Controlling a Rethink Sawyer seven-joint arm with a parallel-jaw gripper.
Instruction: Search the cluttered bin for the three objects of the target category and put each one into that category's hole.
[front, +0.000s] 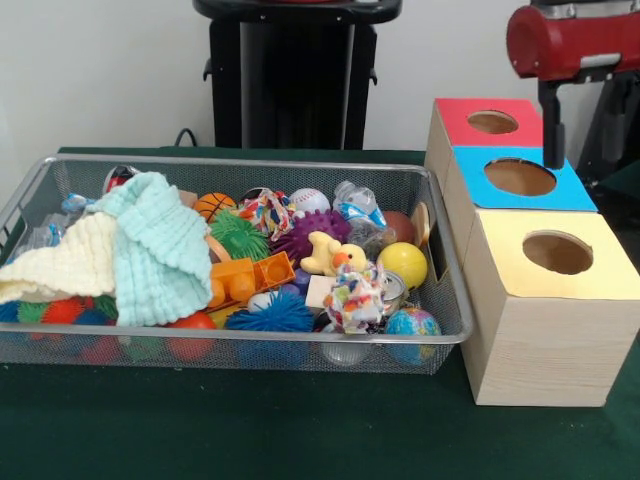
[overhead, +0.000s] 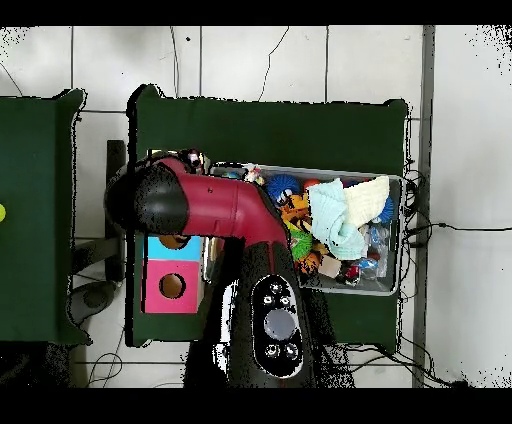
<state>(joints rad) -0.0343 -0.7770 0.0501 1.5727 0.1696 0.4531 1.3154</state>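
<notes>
The silver wire-mesh bin (front: 250, 163) holds mixed toys and also shows in the overhead view (overhead: 398, 235). One spotted fabric piece (front: 355, 298) lies at the bin's front right, also seen from above (overhead: 253, 176). A second spotted piece (front: 268, 212) lies at the back middle. A third does not show. The yellow-faced box (front: 545, 300) with its round hole (front: 557, 252) stands right of the bin. My red arm (front: 570, 40) is high at the top right, and its black gripper end (front: 551, 125) hangs over the yellow-faced box, holding nothing that I can see. In the overhead view the arm (overhead: 215, 205) hides the yellow box.
A mint-green waffle cloth (front: 160, 245) and a cream cloth (front: 65, 262) cover the bin's left half. A blue-faced box (front: 520, 177) and a red-faced box (front: 490, 122) stand behind the yellow one. Balls, a yellow duck (front: 330, 255) and orange blocks (front: 245, 278) fill the rest.
</notes>
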